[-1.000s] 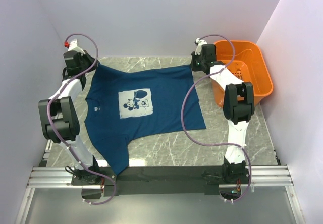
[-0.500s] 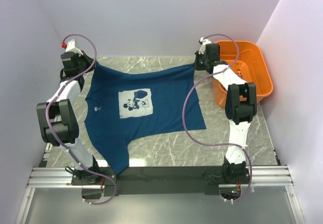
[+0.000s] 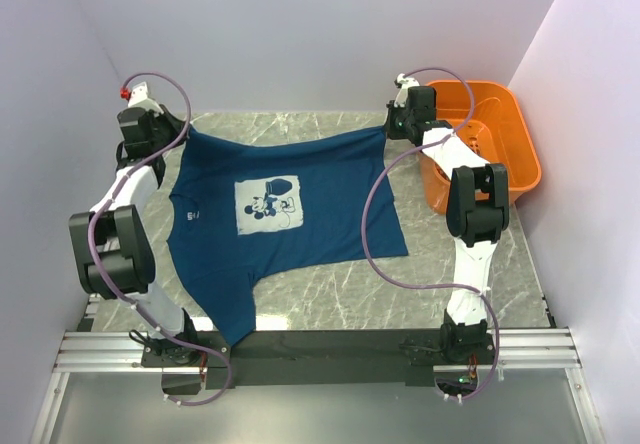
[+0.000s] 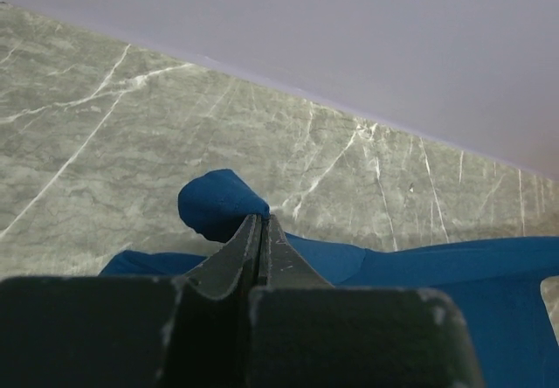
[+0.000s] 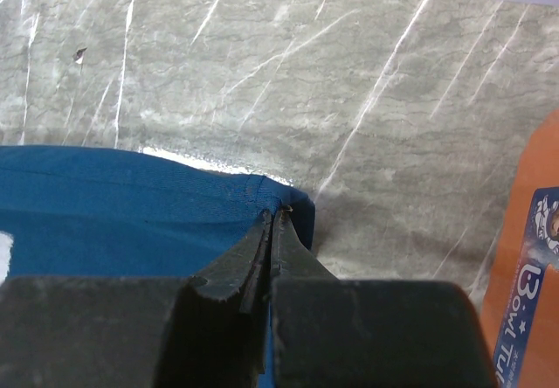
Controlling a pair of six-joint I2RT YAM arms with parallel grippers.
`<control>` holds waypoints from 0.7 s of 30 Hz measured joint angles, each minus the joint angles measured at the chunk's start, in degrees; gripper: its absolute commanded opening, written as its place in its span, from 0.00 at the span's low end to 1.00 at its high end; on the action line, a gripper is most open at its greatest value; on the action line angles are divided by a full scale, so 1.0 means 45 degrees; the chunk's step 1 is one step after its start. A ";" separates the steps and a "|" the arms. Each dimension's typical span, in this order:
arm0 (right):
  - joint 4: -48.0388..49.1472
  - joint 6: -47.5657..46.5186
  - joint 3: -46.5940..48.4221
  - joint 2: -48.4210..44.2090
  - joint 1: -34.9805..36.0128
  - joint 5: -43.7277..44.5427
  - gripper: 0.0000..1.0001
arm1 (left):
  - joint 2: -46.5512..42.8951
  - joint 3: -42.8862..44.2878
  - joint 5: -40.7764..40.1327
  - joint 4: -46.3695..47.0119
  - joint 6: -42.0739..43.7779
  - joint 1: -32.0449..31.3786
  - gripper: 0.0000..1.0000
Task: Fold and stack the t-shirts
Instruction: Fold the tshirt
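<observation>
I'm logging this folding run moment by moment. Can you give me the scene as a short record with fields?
t-shirt: navy, spread out with its far edge held up off the table and the print facing up; only one in view
left gripper: shut on the t-shirt's far left corner
right gripper: shut on the t-shirt's far right corner
basket: orange, at the table's far right, beside the right arm
progress: no fold made yet, nothing stacked

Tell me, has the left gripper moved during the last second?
Yes. The left gripper, shut on the dark navy-blue cotton t-shirt, has shifted slightly toward the left wall.
</observation>
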 measured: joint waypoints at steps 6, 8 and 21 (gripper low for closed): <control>0.0000 -0.0005 0.0000 0.0000 -0.0005 -0.0005 0.00 | -0.0627 -0.0680 0.0063 0.0058 0.0034 0.0117 0.01; -0.0010 -0.0005 0.0000 0.0000 -0.0005 -0.0010 0.00 | -0.0719 -0.0821 0.0107 0.0102 0.0058 0.0136 0.01; -0.0063 -0.0058 0.0000 0.0000 -0.0005 -0.0209 0.01 | -0.1146 -0.1588 0.0204 0.0194 0.0311 0.0165 0.01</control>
